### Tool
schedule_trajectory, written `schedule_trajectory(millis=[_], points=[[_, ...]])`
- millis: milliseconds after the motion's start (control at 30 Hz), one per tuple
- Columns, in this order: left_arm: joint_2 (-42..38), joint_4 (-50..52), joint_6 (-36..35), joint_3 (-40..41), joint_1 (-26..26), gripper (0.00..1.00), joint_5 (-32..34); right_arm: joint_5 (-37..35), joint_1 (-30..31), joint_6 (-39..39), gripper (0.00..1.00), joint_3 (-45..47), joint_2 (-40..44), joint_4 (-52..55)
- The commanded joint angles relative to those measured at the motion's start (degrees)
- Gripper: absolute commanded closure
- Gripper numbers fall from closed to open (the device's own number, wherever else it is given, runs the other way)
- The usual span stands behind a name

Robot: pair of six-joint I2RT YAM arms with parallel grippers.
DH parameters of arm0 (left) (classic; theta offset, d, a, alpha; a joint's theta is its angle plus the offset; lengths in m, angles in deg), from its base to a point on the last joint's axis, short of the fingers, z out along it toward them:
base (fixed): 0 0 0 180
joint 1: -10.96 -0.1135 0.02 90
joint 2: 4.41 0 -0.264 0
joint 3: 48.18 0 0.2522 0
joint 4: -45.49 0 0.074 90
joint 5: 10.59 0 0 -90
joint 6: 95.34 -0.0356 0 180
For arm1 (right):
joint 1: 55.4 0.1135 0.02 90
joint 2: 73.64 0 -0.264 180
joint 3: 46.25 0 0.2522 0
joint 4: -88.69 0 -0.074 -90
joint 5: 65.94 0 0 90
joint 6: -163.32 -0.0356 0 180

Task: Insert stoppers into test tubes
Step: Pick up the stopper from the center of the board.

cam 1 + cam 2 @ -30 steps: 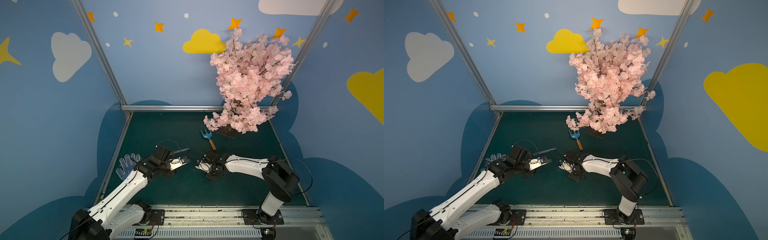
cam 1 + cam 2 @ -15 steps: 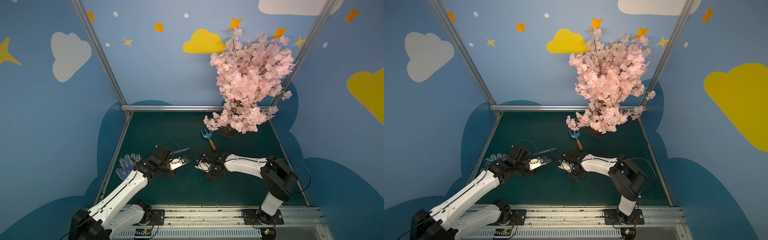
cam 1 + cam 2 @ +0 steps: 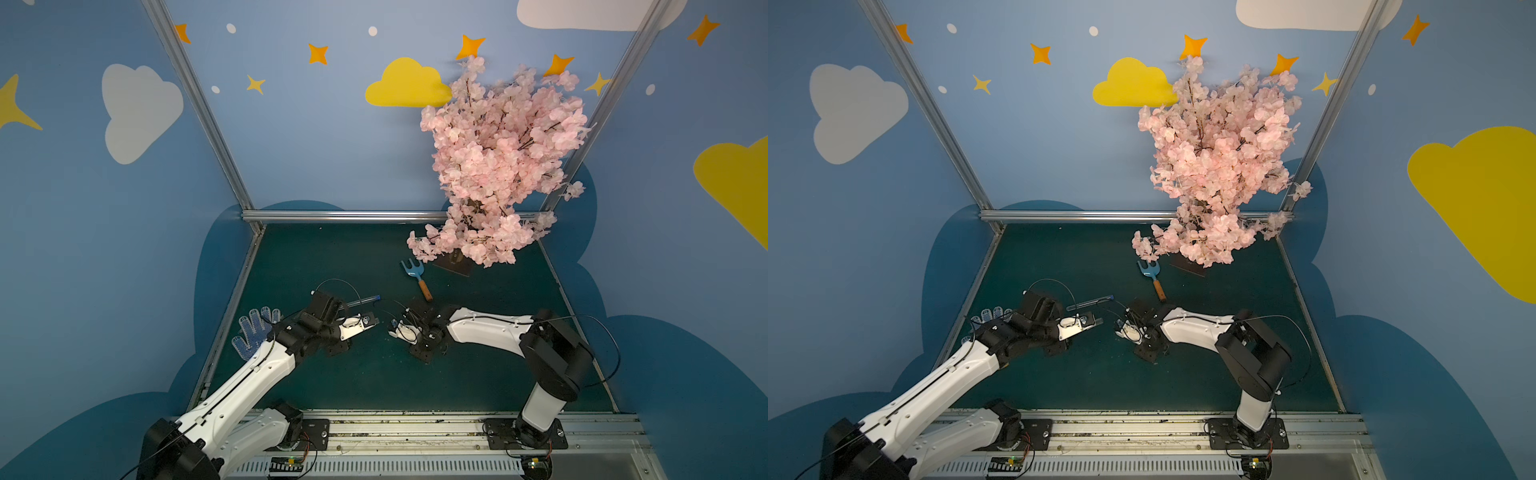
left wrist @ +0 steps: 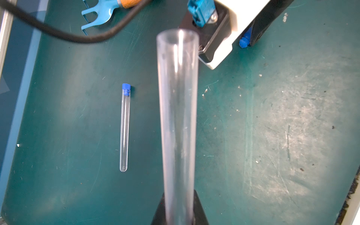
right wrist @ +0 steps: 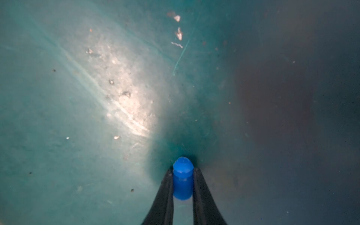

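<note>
Counting two tubes: the open tube (image 4: 177, 116) is clamped in the left gripper (image 3: 368, 322), and the capped tube (image 4: 124, 128) lies just beyond, wearing the first stopper (image 4: 126, 88). The right gripper (image 5: 182, 173) pinches the second stopper (image 5: 182, 185).

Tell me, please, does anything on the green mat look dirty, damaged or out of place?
Only minor things: pale crumbs lie scattered on the mat, and a whitish scuffed patch marks it. The capped tube lies whole; nothing looks spilled.

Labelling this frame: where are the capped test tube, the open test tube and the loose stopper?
capped test tube (image 4: 124, 128): left wrist view, middle of its clear body.
open test tube (image 4: 177, 109): left wrist view, midway along its wall.
loose stopper (image 5: 182, 181): right wrist view, its blue side.
</note>
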Motion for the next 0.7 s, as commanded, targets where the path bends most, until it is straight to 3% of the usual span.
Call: schedule_trajectory(millis=[0,300,667], points=[[-0.2,0.1,-0.3,0.4,-0.3,0.97,-0.4,1.0,-0.2,0.7,0.88,0.5,1.0,0.6],[-1.6,-2.7,-3.4,1.0,0.8,0.97,-2.4,9.9,-1.7,-0.5,0.91,2.6,10.7,1.4],[-0.5,-13.2,-20.2,3.9,9.0,0.97,0.5,27.6,-4.4,-1.1,0.93,6.8,26.4,2.0]])
